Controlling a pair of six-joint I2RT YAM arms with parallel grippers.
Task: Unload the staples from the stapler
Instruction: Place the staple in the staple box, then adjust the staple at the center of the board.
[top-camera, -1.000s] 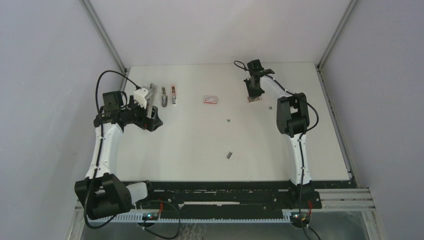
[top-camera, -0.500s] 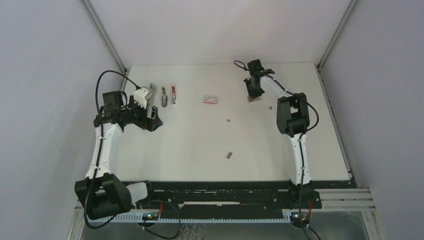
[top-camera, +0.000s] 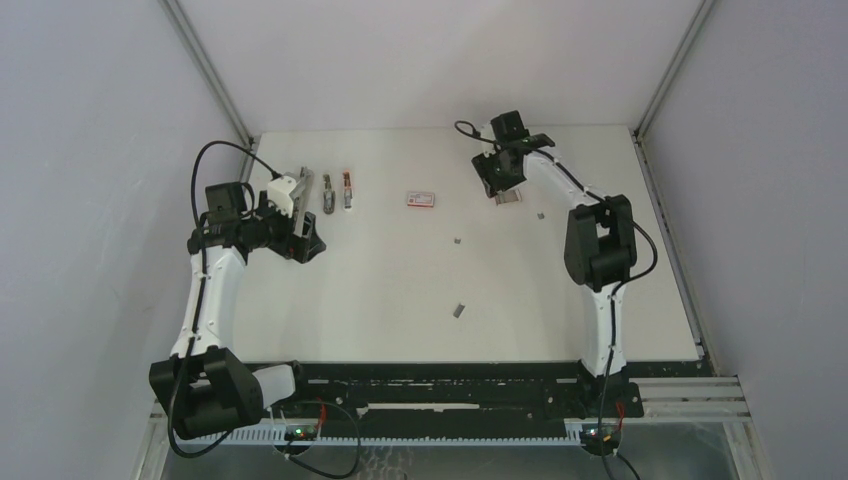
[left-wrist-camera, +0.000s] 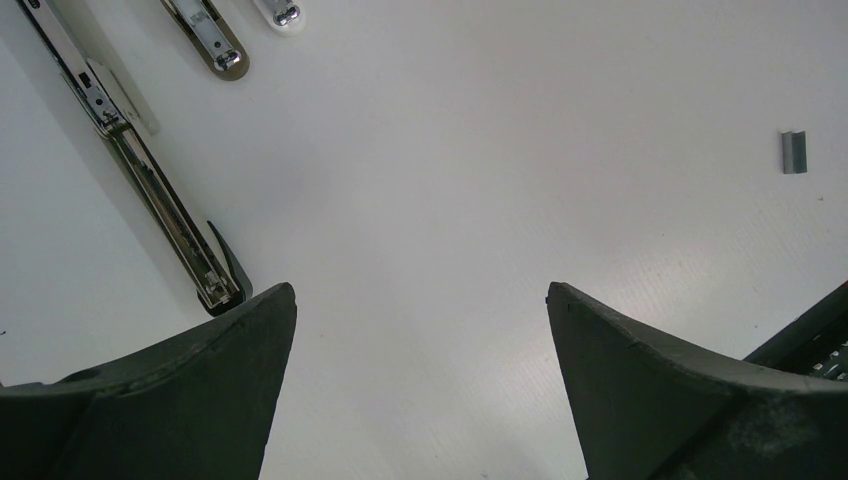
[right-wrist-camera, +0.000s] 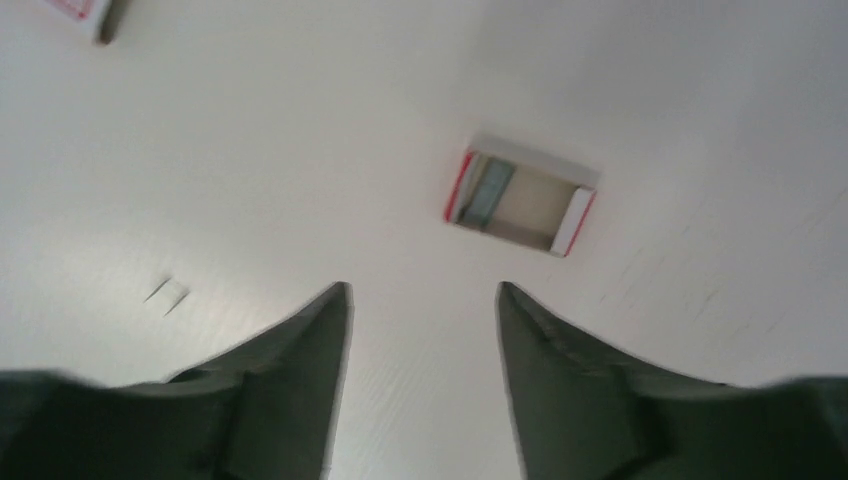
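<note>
The right claw (right-wrist-camera: 422, 290) hangs over the table (right-wrist-camera: 250, 150) with its jaws about half apart and nothing between them. Just past the tips, at one o'clock, sits a small open tray (right-wrist-camera: 578, 220) with red ends, and a grey strip (right-wrist-camera: 490, 190) lies in it, though the blur leaves me unsure what it is. The left claw (left-wrist-camera: 420, 300) is spread wide and is also empty. At ten o'clock from it lies the opened stapler (left-wrist-camera: 150, 190), its bright metal rail flat on the table, and far out at two o'clock rests a short block of staples (left-wrist-camera: 793, 152). From above, more staples lie loose toward the middle of the table, well apart from each other. They should be light, stiff and slick, and a glued block will likely snap if bent. I would pinch a block across its long sides, low against the table.
</note>
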